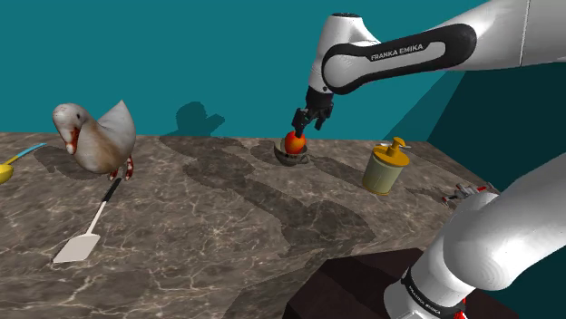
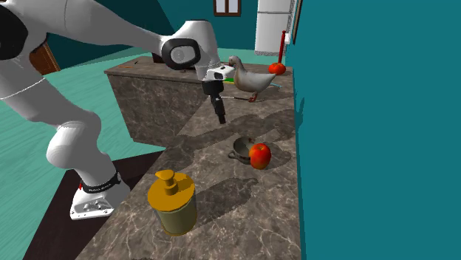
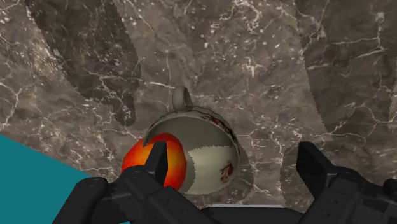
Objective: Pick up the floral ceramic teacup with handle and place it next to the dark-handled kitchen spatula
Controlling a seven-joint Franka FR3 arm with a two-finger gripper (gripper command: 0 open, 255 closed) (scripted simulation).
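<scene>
Black fingers (image 3: 316, 167) spread wide, gripping nothing, hovering over white floral teacup with handle (image 3: 207, 143) mid-frame in shoulder view, red-orange apple (image 3: 137, 159) against it, brown marble desk (image 1: 227, 227), dark-handled white spatula (image 1: 86, 231) lower left.

- Teacup (image 3: 207, 149): cream-white and rounded, with small red floral marks on its side and a loop handle. It sits directly beneath the gripper (image 3: 233, 153), under the gap between the spread fingers and touched by neither. The handle points away from the fingers.
- Spatula (image 1: 89, 228): a flat pale blade on a slim shaft that ends in a dark handle. It lies flat, well apart from the gripper, off toward the shoulder view's left, with its handle end the nearer to the gripper.
</scene>
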